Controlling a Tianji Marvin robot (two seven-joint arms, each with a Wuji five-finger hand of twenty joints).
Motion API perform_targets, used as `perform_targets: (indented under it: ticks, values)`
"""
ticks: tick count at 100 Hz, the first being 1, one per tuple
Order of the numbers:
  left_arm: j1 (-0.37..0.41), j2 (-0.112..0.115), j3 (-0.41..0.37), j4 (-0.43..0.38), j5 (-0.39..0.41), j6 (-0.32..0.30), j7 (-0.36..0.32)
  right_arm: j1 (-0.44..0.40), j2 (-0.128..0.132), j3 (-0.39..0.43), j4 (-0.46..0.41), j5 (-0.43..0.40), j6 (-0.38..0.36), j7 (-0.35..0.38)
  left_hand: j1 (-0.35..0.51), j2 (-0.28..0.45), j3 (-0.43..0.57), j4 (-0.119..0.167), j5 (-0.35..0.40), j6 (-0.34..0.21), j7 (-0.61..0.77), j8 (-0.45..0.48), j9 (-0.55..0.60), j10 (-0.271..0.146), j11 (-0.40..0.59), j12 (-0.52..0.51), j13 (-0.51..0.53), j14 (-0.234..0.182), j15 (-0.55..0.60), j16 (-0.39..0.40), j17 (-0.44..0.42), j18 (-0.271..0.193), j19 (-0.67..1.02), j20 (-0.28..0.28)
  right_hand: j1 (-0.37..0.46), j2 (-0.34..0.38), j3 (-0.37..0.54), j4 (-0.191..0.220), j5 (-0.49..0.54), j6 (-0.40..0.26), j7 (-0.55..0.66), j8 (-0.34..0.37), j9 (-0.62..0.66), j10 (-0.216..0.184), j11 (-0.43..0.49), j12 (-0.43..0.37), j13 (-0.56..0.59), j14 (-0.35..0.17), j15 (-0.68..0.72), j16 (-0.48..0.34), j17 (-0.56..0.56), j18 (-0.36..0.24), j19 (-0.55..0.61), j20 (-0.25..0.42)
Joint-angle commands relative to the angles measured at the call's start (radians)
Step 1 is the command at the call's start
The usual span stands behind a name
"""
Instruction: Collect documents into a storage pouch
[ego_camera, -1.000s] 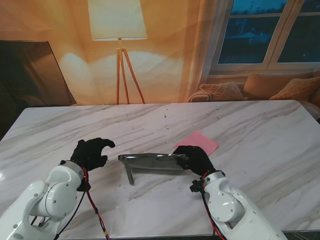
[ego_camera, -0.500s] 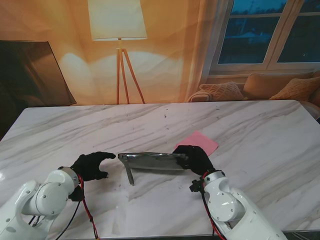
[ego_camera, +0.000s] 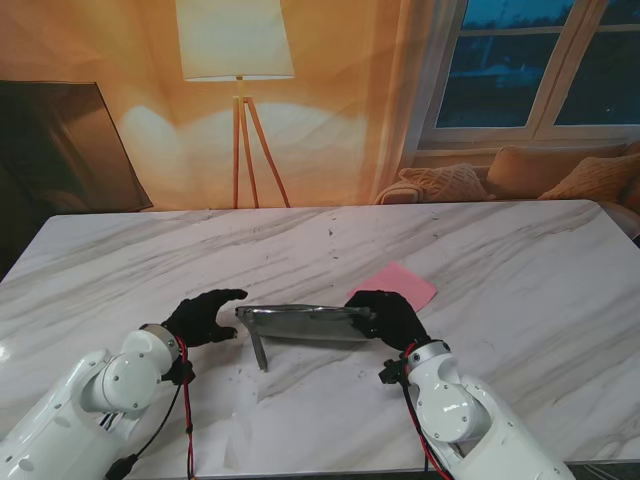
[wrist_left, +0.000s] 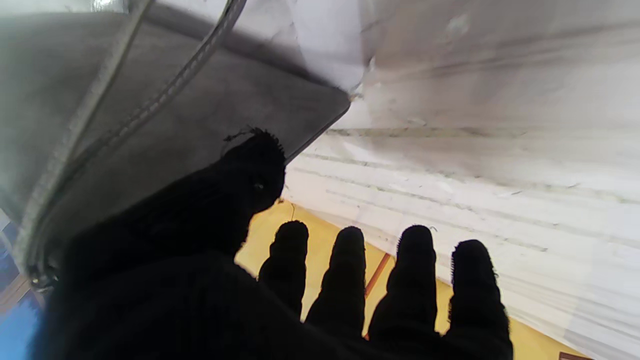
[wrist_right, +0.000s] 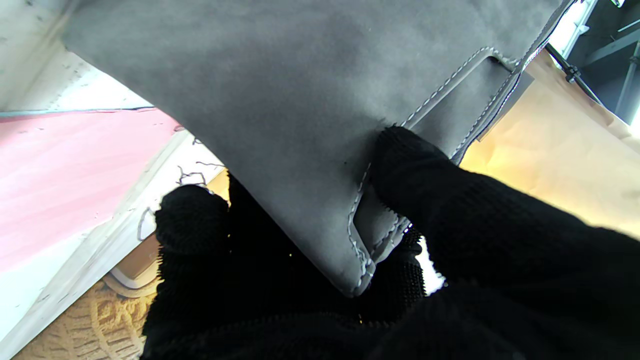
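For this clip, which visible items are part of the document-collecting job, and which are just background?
Part of the job:
- grey pouch, held up off the table by the right hand
- pink sheet, flat on the table beyond the right hand
- left hand, fingers apart, at the pouch's left end

Just background:
- floor lamp
- sofa cushions

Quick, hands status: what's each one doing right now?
Left hand: open, fingers spread, holding nothing, beside the grey pouch's left end.
Right hand: shut on the pouch's right end.
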Motion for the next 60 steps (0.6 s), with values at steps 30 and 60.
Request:
perform_targets:
  ticks: [30, 60]
  values:
    - [-0.069, -0.039, 0.059, 0.055, -0.119, -0.022, 0.021, 0.001, -0.003, 0.003, -0.002, 0.004, 0.004, 0.011, 0.020, -0.004, 0.042, -0.032, 0.198, -0.048, 0.149, 0.032, 0.140, -0.032, 0.046, -0.022, 0.010, -0.025, 0.020, -0.029, -0.005, 0.006, 0.051, -0.019, 0.059, 0.072, 0.006, 0.026, 0.088, -0.050, 0.084, 0.042, 0.028, 0.013, 0.031, 0.010, 0.082, -0.025, 0.036, 0.009, 0.014, -0.028, 0.026, -0.009]
    - [-0.071, -0.071, 0.071, 0.076, -0.303, -0.043, 0.067, 0.012, -0.005, -0.007, -0.010, 0.035, 0.023, 0.031, 0.198, 0.041, -0.029, -0.112, 0.445, -0.056, 0.343, 0.082, 0.467, 0.009, 0.163, 0.065, 0.186, -0.007, 0.202, 0.060, 0.011, 0.015, 0.246, -0.014, 0.052, 0.074, -0.004, 0.019, 0.063, -0.040, 0.080, 0.040, 0.015, 0.013, 0.026, 0.009, 0.080, -0.029, 0.036, 0.008, 0.013, -0.031, 0.028, -0.014]
